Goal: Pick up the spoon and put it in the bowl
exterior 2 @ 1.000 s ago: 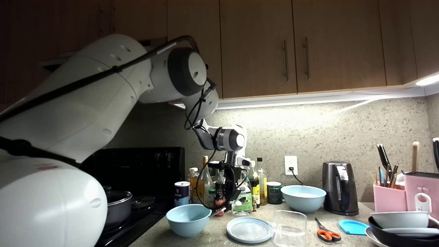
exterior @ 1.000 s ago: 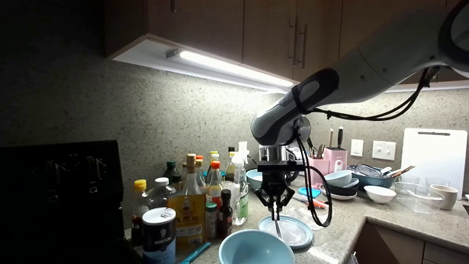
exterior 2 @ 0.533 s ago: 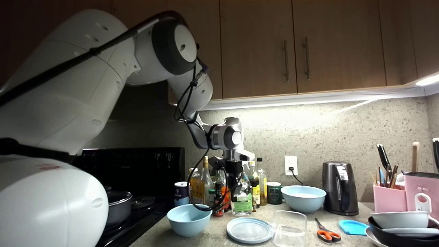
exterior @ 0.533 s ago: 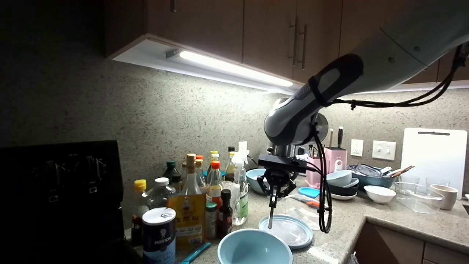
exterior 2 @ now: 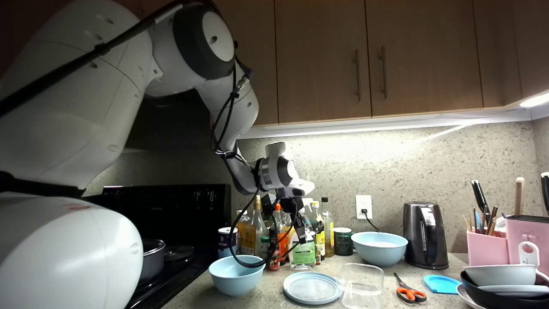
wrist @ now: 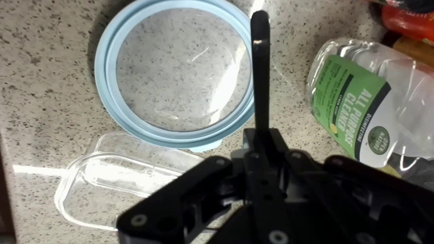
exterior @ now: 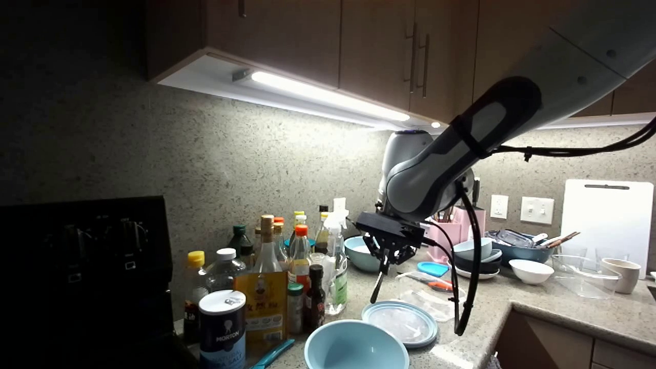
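The bowl [exterior: 356, 346] is pale teal-blue and stands at the front of the counter; it also shows in an exterior view [exterior 2: 236, 277] and is out of the wrist view. My gripper [exterior: 383, 267] is shut on the spoon [exterior: 378, 287], a thin metal piece that hangs down at a tilt. Gripper and spoon are in the air above the counter, behind the bowl and apart from it. In the wrist view the fingers [wrist: 261, 137] pinch the dark, flat spoon [wrist: 260, 71], whose narrow rounded end points away; its other end is hidden by the gripper.
A round blue-rimmed lid [wrist: 181, 135] lies near the bowl, with a clear plastic container [exterior 2: 362, 285] beside it. A cleaner spray bottle [wrist: 359, 108] and several bottles [exterior: 266, 256] stand at the back. Another light-blue bowl [exterior 2: 379, 249] stands by the kettle [exterior 2: 425, 236]. Scissors [exterior 2: 409, 294] lie nearby.
My gripper has risen with the spoon, moved away from the bowl and tilted. The spoon's lower end has lifted from over the lid. The bowl has shifted very slightly.
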{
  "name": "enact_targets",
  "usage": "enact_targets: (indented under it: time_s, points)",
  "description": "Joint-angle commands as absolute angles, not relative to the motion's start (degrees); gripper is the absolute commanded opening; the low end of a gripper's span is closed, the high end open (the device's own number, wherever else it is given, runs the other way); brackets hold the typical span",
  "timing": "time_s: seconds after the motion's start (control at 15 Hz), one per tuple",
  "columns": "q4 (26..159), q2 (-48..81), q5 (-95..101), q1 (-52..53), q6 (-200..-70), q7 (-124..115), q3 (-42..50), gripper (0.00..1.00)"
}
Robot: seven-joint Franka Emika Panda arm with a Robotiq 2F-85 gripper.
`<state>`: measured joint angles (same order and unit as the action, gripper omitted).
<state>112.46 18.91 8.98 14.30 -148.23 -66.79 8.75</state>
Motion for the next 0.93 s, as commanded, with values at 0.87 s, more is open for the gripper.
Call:
enact_targets:
  time_s: [0.87]
  points:
    - [122.3,6.2,-1.1,10.9,-132.6,-55.7,-3.6,0.07]
